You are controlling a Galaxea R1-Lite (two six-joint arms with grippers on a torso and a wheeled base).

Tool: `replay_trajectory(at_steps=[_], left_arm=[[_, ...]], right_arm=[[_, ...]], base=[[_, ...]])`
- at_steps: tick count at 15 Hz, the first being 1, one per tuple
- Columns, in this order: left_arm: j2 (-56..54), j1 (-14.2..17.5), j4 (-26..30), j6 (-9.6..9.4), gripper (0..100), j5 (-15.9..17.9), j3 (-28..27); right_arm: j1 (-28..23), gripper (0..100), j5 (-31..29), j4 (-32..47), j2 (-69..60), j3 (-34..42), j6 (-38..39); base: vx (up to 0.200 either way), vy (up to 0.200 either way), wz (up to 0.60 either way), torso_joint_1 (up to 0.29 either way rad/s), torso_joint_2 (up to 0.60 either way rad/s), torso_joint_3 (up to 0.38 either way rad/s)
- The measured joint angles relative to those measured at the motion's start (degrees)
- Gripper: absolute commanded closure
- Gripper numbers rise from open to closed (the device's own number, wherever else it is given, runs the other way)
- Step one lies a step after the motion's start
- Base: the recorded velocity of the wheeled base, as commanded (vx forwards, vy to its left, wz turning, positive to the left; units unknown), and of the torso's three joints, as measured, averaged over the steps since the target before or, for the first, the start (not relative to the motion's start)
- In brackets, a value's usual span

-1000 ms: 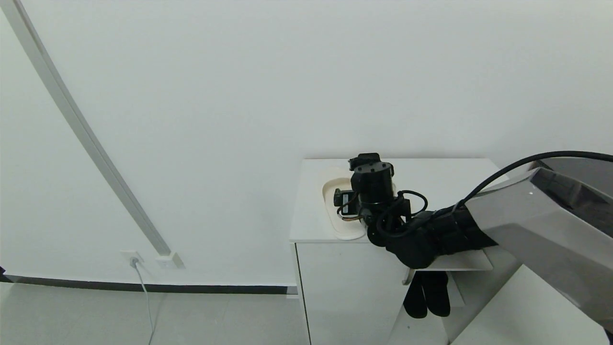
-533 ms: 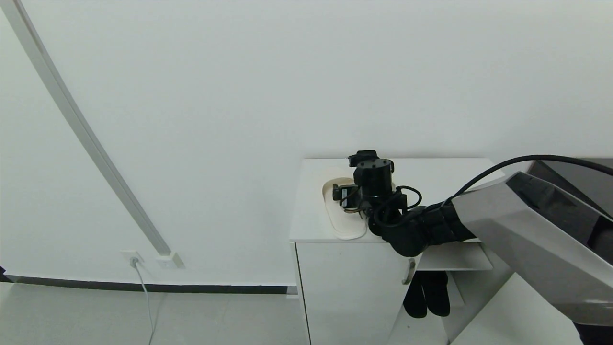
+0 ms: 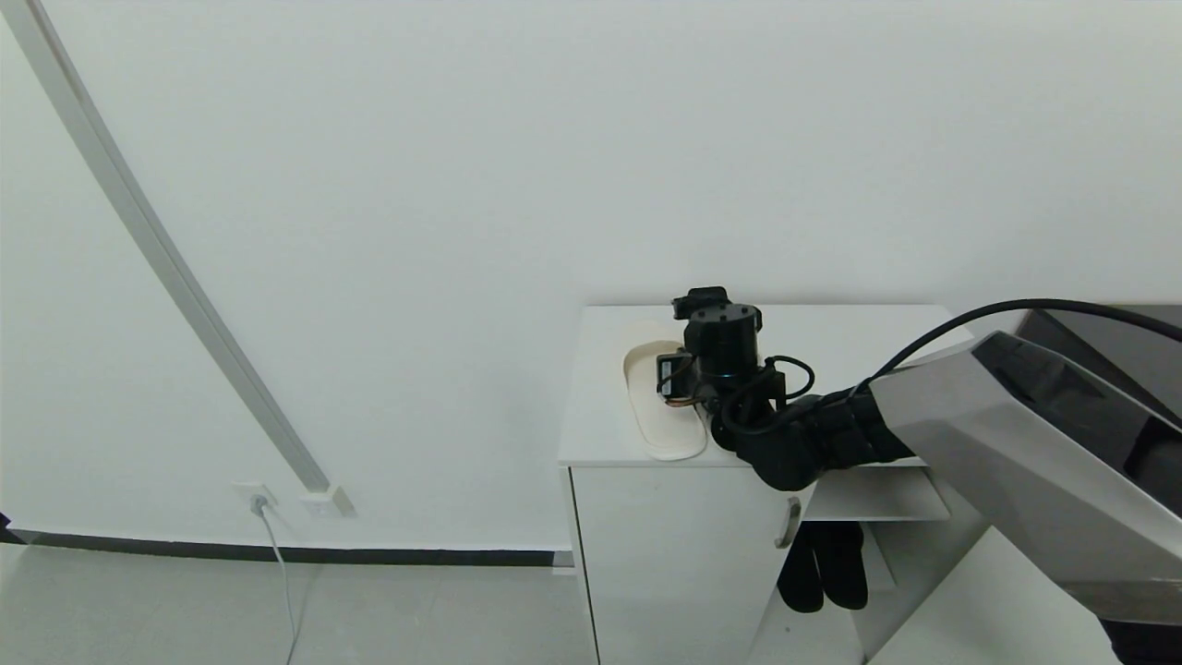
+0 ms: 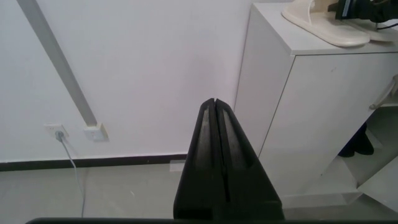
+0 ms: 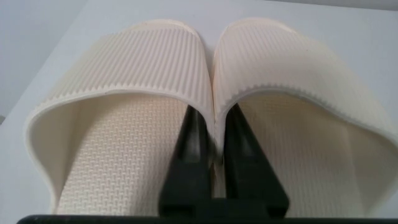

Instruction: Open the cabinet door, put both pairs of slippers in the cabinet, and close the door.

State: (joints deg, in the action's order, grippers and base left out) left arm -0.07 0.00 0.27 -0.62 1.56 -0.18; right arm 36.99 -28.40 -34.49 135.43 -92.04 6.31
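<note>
We can read no lettering, numbers or signs, neither on the cabinet nor on the cream slippers.

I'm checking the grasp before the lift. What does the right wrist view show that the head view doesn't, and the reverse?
Right wrist view adds: both cream slippers side by side, with the right gripper shut on their touching inner walls, one finger in each. Head view adds: the cabinet, its right side open, and black slippers inside, under a shelf. Both: a cream slipper lying on the white cabinet top.
</note>
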Motion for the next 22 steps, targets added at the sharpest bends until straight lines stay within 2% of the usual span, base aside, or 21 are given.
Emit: replay_trajectory(at_steps=[5, 9, 15, 18, 22], left_arm=[[0.0, 0.0, 0.0, 0.0, 100, 0.0, 0.0], [0.0, 0.0, 0.0, -0.11, 100, 0.0, 0.0], [0.0, 0.0, 0.0, -0.16, 100, 0.0, 0.0], [0.0, 0.0, 0.0, -0.16, 100, 0.0, 0.0], [0.0, 0.0, 0.0, -0.11, 100, 0.0, 0.0]], right_arm=[[0.2, 100, 0.1, -1.3, -2.4, 2.7, 0.0], [1.1, 100, 2.6, -5.2, -12.7, 17.2, -0.2], [3.1, 100, 14.3, -9.3, -34.0, 44.4, -4.8], [3.8, 100, 18.4, -6.9, -43.4, 52.2, -6.1], [3.9, 100, 19.0, -6.3, -48.1, 54.5, -6.2]], base=[[0.0, 0.0, 0.0, 0.0, 0.0, 0.0], [0.0, 0.0, 0.0, 0.0, 0.0, 0.0], [0.0, 0.0, 0.0, 0.0, 0.0, 0.0], [0.0, 0.0, 0.0, 0.0, 0.0, 0.0], [0.0, 0.0, 0.0, 0.0, 0.0, 0.0]])
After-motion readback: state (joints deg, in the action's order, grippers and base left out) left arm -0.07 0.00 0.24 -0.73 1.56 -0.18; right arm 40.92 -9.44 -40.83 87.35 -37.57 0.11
